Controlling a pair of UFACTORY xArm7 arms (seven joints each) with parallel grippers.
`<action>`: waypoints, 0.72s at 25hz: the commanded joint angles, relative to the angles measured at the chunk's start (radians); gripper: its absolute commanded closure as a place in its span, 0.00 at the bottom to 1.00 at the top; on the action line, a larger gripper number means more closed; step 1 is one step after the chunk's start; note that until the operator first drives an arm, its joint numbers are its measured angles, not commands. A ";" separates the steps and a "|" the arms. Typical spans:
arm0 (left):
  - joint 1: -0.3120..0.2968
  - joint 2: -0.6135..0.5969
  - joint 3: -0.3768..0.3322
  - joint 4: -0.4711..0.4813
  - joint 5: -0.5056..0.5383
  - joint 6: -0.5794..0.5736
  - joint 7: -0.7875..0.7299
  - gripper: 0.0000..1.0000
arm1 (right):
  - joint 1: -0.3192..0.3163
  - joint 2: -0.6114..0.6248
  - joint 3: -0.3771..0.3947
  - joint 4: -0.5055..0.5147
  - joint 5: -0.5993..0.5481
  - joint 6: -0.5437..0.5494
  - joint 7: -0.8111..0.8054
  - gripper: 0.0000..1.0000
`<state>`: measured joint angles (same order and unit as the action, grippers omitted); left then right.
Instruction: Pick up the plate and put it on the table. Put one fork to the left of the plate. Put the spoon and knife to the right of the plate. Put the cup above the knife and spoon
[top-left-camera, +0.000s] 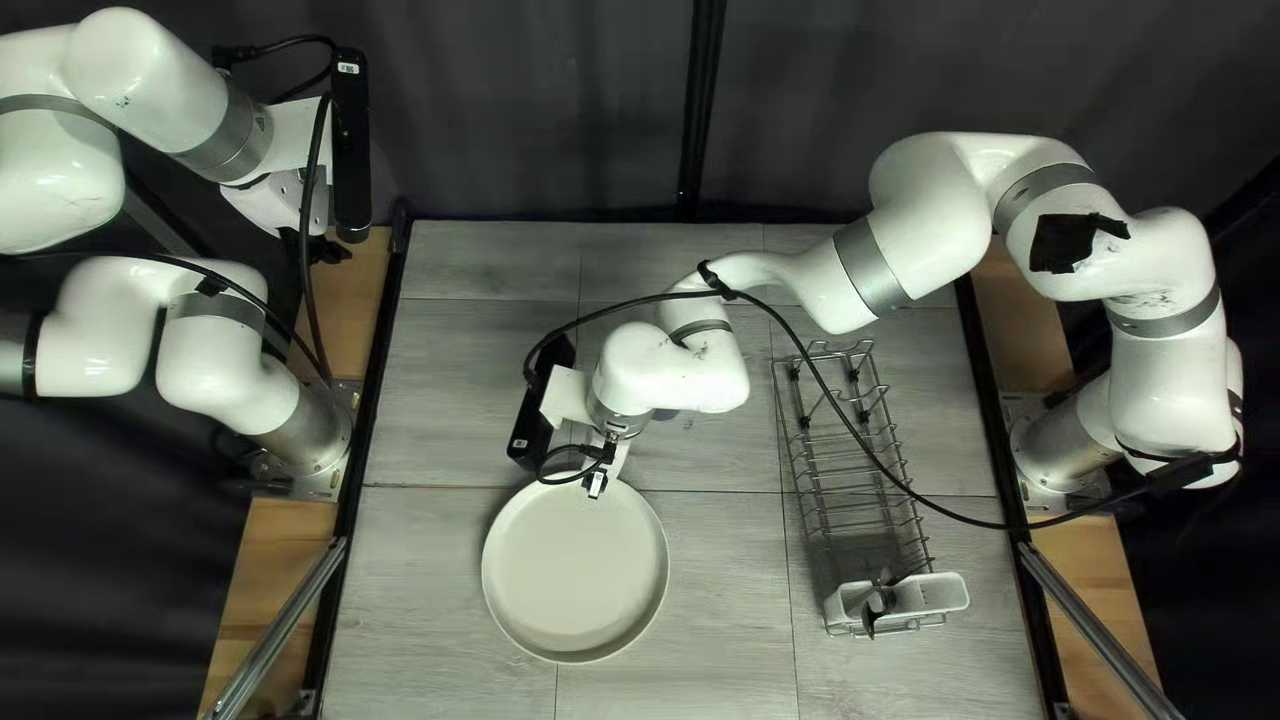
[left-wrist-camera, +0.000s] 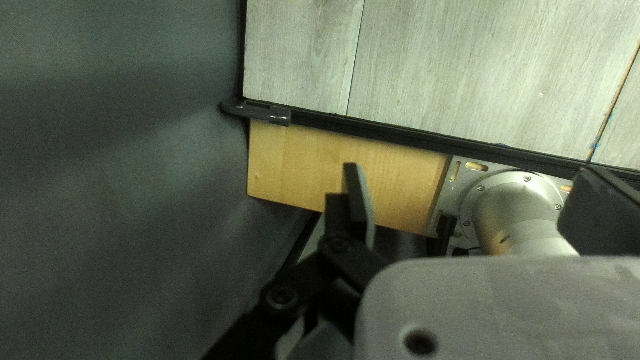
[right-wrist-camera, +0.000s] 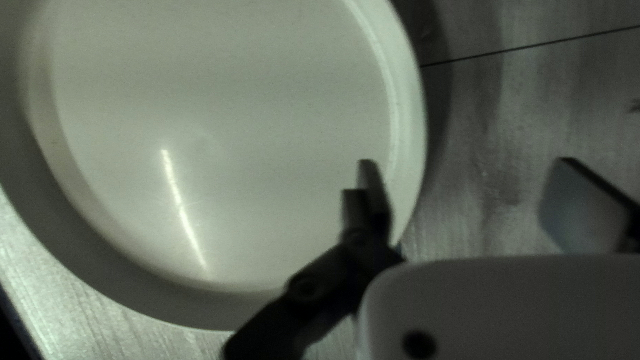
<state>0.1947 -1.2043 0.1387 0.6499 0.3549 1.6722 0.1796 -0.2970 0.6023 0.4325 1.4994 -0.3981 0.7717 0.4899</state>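
one plate on the table; placing judged complete. my right gripper, fingers apart, is at its rim; my left gripper, also open, is well left of it. next: rise clear without nudging it, then fetch the fork.

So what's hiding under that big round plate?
You can see the grey table around the plate. The plate covers whatever is right underneath it, so I can't see that part.
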 commanded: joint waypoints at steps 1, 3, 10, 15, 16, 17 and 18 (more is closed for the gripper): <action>0.000 0.000 0.000 0.000 0.000 0.000 0.000 0.00 | 0.021 -0.089 0.002 -0.023 -0.019 0.089 0.018 0.00; 0.000 0.000 0.000 0.000 0.000 0.000 0.000 0.00 | 0.024 -0.135 0.012 -0.023 -0.015 0.151 0.005 0.00; 0.000 0.000 0.000 0.000 0.000 0.000 0.000 0.00 | 0.011 -0.336 0.039 -0.067 0.018 0.317 -0.052 0.00; 0.000 0.000 0.000 0.000 0.000 0.000 0.000 0.00 | 0.015 -0.445 0.051 -0.108 0.040 0.401 -0.058 0.00; 0.000 0.000 0.000 0.000 0.000 0.000 0.000 0.00 | 0.016 -0.467 0.055 -0.120 0.048 0.414 -0.058 0.00; 0.000 0.000 0.000 0.000 0.000 0.000 0.000 0.00 | 0.021 -0.501 0.061 -0.139 0.060 0.438 -0.058 0.00; 0.000 0.000 0.000 0.000 0.000 0.000 0.000 0.00 | 0.026 -0.533 0.068 -0.152 0.075 0.462 -0.054 0.00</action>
<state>0.1947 -1.2043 0.1387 0.6499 0.3549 1.6722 0.1796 -0.2813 0.1428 0.4855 1.3846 -0.3540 1.1790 0.4336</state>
